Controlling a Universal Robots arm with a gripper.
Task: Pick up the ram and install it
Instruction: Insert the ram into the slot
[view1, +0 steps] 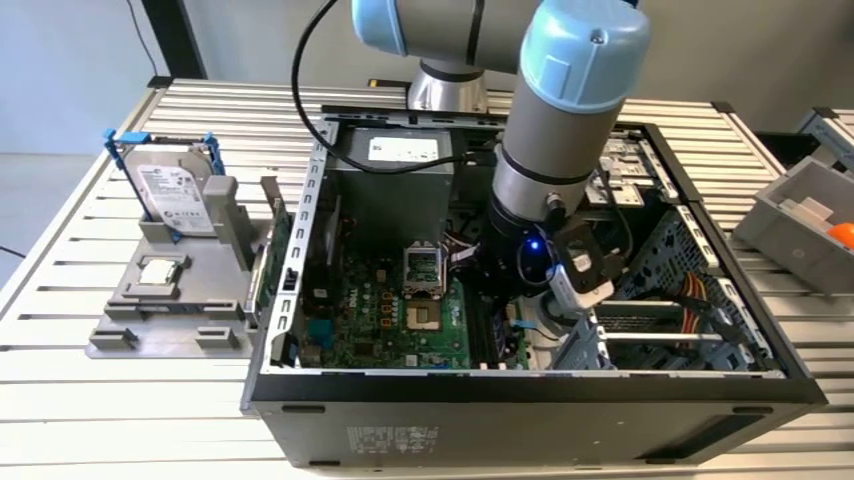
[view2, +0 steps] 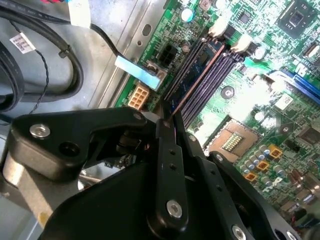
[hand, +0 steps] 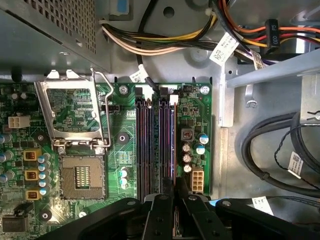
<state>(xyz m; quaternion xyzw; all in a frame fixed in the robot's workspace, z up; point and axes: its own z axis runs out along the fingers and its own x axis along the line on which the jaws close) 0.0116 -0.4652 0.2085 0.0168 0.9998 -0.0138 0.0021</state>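
- We see one robot arm reaching down into an open computer case (view1: 534, 385) that lies on a slatted counter (view1: 107, 420).
- The gripper (view2: 169, 116) is low over the motherboard (view1: 387, 320), at the memory slots (hand: 156, 145) on the exterior view's right of the open processor socket (hand: 75, 150).
- In the second wrist view, the ram (view2: 196, 75) is a thin bluish stick seen edge-on. It runs away from the jaws and lies along one of the dark slots.
- The jaws are clenched on the near end of the ram. Their black fingertips (view2: 165, 127) meet closely around its edge.
- We judge the step in hand to be the install itself: the stick is already off its stand and lined up with a slot.
- We cannot tell whether the ram is fully seated or only resting in the slot mouth. The white slot latches (view2: 220, 27) at the far end show, but not whether they have closed.
- In our judgement, seating it calls for a straight push down, with the stick held upright and parallel to the slot.
- On the exterior view's left, a grey parts stand (view1: 167, 300) holds a silver hard drive (view1: 174, 195) in a blue frame and a small square chip (view1: 160, 270). Both are well apart from the gripper.
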